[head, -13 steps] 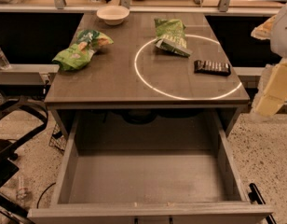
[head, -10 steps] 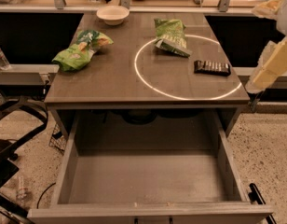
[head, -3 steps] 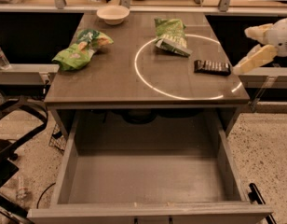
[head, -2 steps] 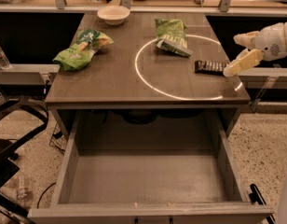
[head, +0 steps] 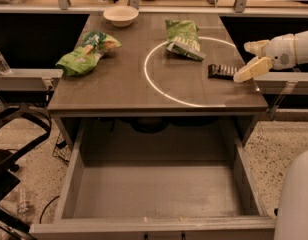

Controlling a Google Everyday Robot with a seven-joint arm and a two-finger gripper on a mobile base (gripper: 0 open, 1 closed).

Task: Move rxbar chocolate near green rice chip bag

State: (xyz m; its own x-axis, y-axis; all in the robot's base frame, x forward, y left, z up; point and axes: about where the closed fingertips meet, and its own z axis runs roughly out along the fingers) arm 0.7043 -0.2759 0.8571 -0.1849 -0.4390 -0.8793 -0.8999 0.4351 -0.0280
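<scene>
Dark wooden bench [head: 119, 84], white two-finger end effector [head: 250, 60] at its right edge.
Long wrinkly lime-green rice chip bag [head: 84, 55] by the left edge; end effector spread wide and empty (lower finger just beside the bar); small dark-wrapped rxbar chocolate [head: 222, 71] near the right edge.

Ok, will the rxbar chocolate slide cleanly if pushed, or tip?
The rxbar chocolate lies flat and low on the table, so it probably slides rather than tips or rolls. Its small wrapper looks smooth, so it is likely light and slippery. The hand, open at the bar's end by the table edge, may spin it if pushing off-centre.
</scene>
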